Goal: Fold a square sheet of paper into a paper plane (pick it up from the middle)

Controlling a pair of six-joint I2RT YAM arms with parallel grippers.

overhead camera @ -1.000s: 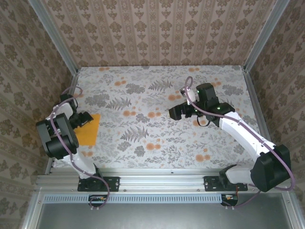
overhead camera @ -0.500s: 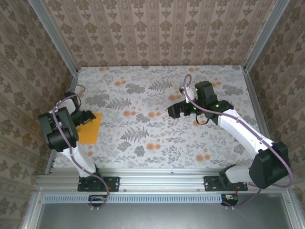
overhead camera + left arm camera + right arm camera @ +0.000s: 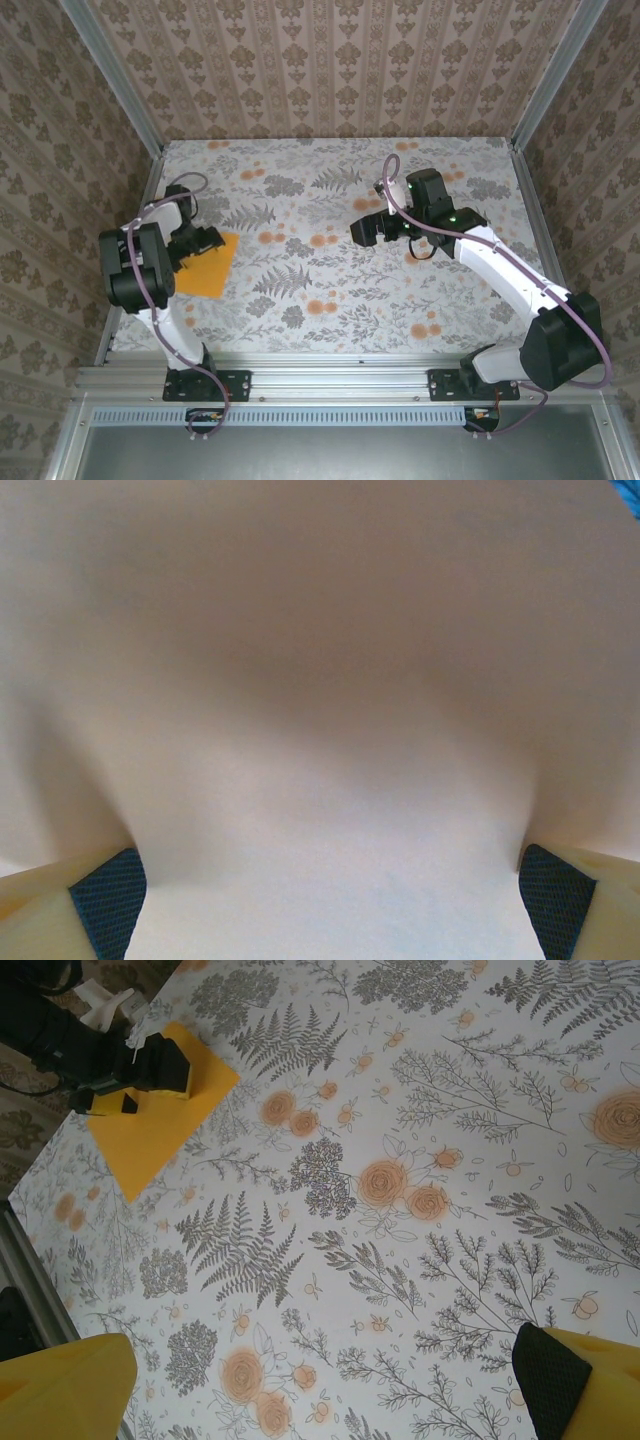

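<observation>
The square sheet of paper (image 3: pixel 210 270), bright orange and flat, lies on the floral tabletop at the left, turned at a slant. My left gripper (image 3: pixel 204 241) stands open over the sheet's far edge, its fingers spread wide and low on it. The right wrist view has the sheet (image 3: pixel 150 1135) at top left under the dark left gripper (image 3: pixel 150 1068). Close under the left gripper (image 3: pixel 330 905) is a blurred pale surface, with one dark pad (image 3: pixel 108 902) at each lower corner. My right gripper (image 3: pixel 362 231) hovers open over the table's middle right, with only printed tabletop between its fingertips (image 3: pixel 325 1385). The paper plane is out of view.
The table (image 3: pixel 330 290) has a grey fern and orange flower print. Aluminium rails run along its left edge (image 3: pixel 150 200) and right edge (image 3: pixel 528 200), and patterned walls stand behind them. Open tabletop lies between the two grippers.
My left gripper has moved right and a little farther from its base, and the orange sheet has slid right and turned with it. The right gripper has edged slightly left.
</observation>
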